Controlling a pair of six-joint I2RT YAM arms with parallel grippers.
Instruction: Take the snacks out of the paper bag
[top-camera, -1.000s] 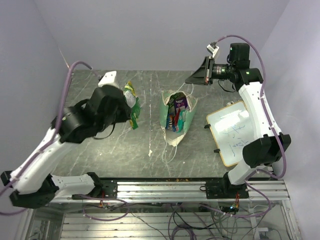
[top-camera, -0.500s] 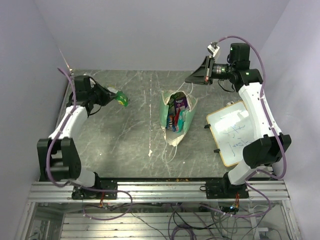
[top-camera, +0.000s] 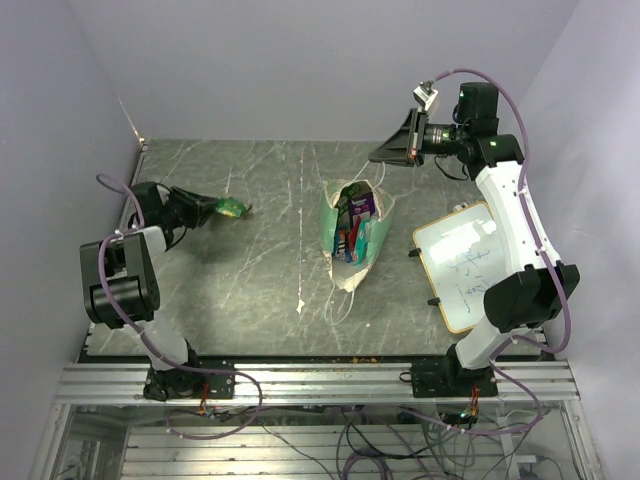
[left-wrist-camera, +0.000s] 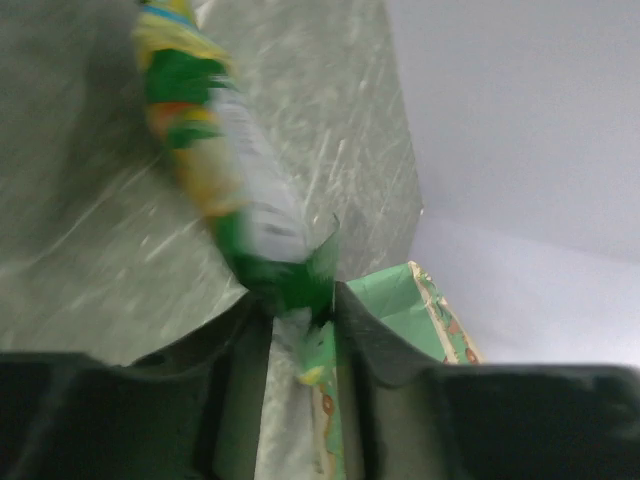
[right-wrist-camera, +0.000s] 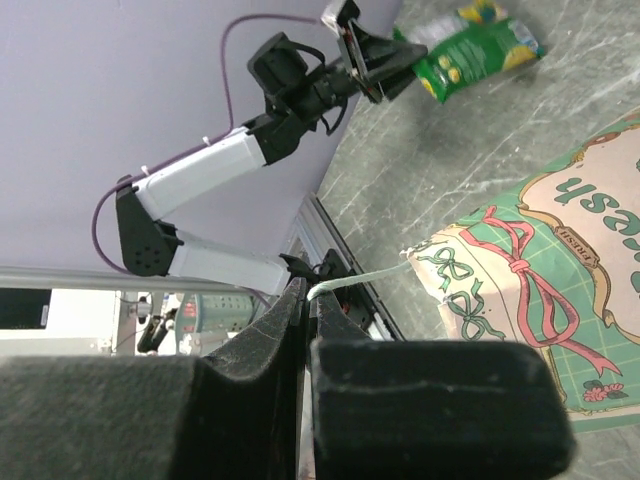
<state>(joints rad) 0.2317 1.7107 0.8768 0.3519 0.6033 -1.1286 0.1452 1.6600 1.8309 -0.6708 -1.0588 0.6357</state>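
Left gripper (top-camera: 214, 208), letting go of 1 green snack packet (top-camera: 234, 208), is at the 9 o'clock side of the table (top-camera: 250, 290). Right gripper (top-camera: 377, 158) pinches a string handle (right-wrist-camera: 352, 284) of the paper bag (top-camera: 352, 268), which lies mid-table at its 6 o'clock with more snacks (top-camera: 355, 222) inside.

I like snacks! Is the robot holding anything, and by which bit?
The left tool is letting go of a green snack packet. The right tool pinches the paper bag by its string handle.
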